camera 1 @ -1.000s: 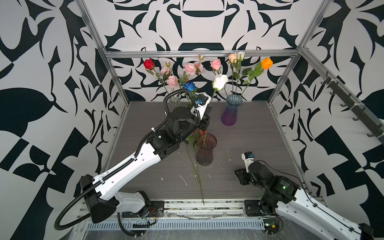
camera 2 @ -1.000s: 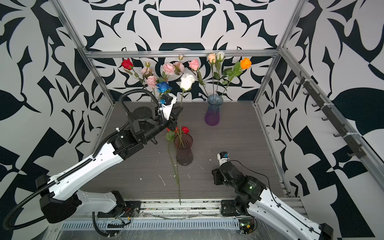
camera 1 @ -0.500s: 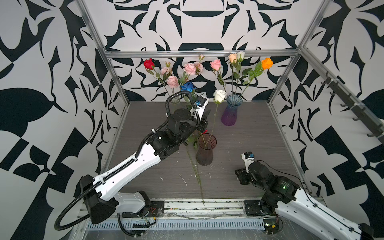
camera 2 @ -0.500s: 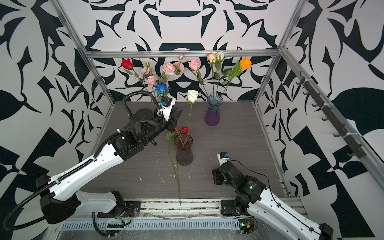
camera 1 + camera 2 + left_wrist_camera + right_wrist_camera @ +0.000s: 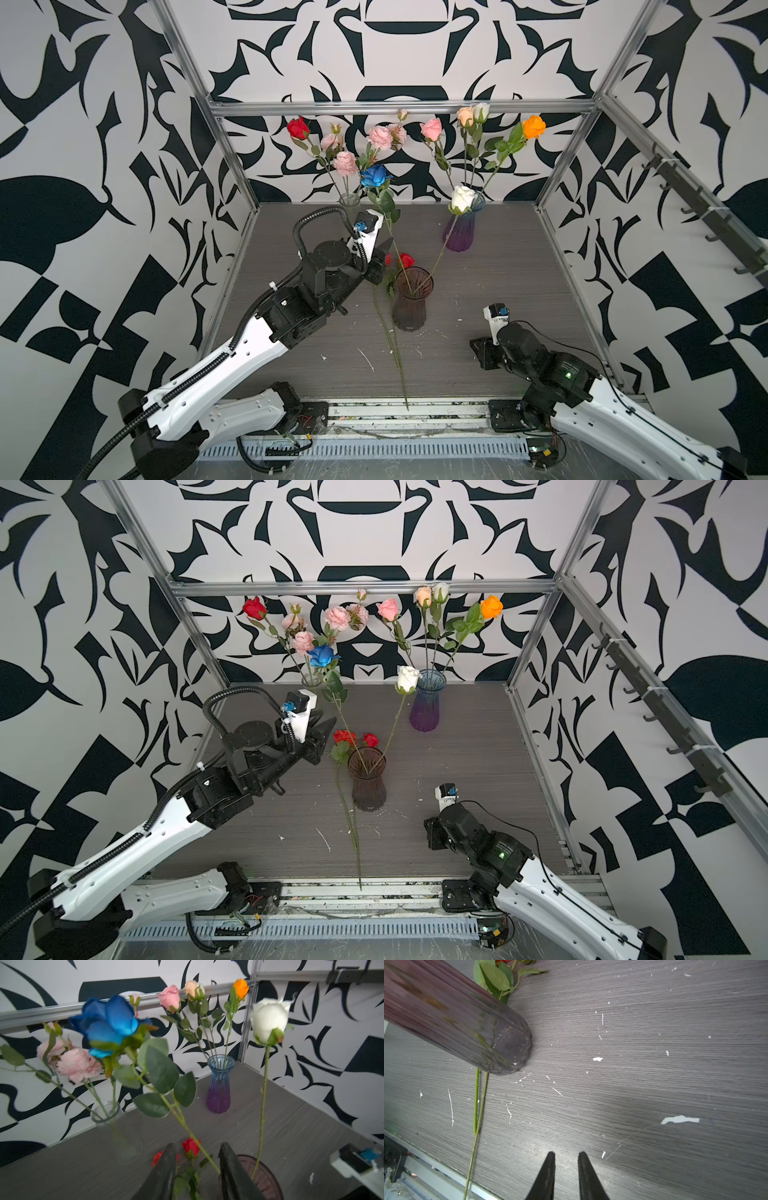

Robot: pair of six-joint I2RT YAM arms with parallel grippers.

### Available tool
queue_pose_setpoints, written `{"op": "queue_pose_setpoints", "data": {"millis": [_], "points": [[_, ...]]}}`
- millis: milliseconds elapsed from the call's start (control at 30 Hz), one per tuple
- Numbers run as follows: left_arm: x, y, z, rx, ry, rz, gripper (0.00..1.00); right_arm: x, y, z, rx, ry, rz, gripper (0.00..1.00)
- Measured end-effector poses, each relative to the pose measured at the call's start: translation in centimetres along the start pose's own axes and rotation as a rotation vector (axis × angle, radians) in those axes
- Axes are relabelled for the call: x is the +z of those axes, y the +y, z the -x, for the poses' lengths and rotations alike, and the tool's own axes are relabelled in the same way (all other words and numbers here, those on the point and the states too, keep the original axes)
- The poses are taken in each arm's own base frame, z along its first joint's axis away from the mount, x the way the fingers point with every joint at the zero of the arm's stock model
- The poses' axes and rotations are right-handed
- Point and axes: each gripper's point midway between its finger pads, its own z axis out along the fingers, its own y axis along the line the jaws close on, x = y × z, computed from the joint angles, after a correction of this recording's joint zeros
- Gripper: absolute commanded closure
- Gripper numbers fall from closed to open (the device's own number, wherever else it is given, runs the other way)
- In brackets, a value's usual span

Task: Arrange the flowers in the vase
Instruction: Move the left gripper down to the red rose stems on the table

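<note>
The left tool (image 5: pixel 197 1145) stands partly open, empty, just clear of the long-stemmed blue artificial rose (image 5: pixel 110 1020). Moving back towards it could snag its stem, toppling the smoky ribbed glass vase (image 5: pixel 409 307).

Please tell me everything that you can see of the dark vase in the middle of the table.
The dark vase looks like smoky, purplish-brown ribbed glass, half see-through, with a flared rim. It stands upright in the middle of the grey table. The stems of the blue rose and the white rose lean in it. Two red flowers lie on the table beside it. The open left pincer is close to its rim.
</note>
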Motion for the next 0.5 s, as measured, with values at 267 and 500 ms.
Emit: {"op": "queue_pose_setpoints", "data": {"millis": [267,500], "points": [[1.2,6.9,-10.2,-0.151,0.258,0.200,0.03,0.0,0.0,0.0,0.000,0.002,-0.001,0.76],[4.0,9.5,-18.7,-0.272,0.538,0.282,0.01,0.0,0.0,0.0,0.000,0.002,-0.002,0.76]]}}
